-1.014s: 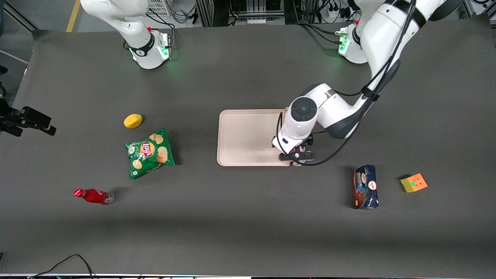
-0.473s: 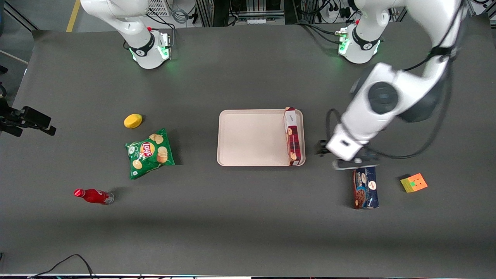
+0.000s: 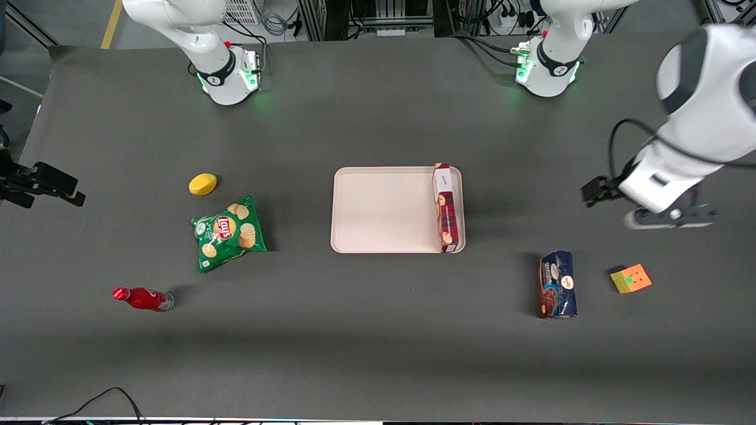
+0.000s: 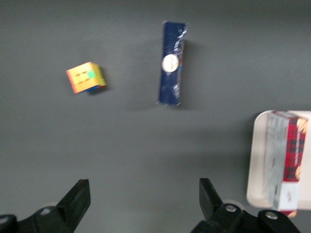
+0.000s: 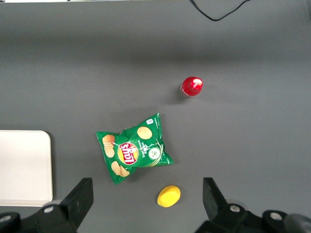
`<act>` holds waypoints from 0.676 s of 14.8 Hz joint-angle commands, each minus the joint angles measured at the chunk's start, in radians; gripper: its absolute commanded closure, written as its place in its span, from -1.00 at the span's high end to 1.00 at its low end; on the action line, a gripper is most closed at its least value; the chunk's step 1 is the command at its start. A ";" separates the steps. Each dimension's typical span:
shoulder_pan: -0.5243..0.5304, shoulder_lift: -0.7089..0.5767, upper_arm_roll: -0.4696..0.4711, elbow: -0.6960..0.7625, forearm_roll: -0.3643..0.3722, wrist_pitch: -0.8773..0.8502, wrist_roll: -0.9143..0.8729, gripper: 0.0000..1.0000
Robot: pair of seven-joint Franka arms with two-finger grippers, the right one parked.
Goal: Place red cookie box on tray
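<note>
The red cookie box [image 3: 446, 206] lies on the pale pinkish-beige tray [image 3: 384, 209], along the tray edge toward the working arm's end, its white label end farther from the front camera. Nothing holds it. The left arm's gripper [image 3: 664, 206] hangs high above bare table, well off toward the working arm's end, farther from the front camera than the coloured cube. In the left wrist view the gripper [image 4: 143, 189] is open wide and empty, with the box [image 4: 286, 160] and tray rim [image 4: 255, 165] off to one side.
A dark blue cookie package [image 3: 557, 285] and a coloured cube [image 3: 631, 278] lie toward the working arm's end, nearer the front camera. A green chips bag [image 3: 228, 233], a yellow round object [image 3: 202, 184] and a red bottle [image 3: 142, 298] lie toward the parked arm's end.
The gripper was down over the red cookie box on the tray. It has let go, risen and swung away toward the working arm's end. The box stays on the tray.
</note>
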 commanded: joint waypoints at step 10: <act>-0.011 -0.245 0.082 -0.037 -0.102 -0.189 0.073 1.00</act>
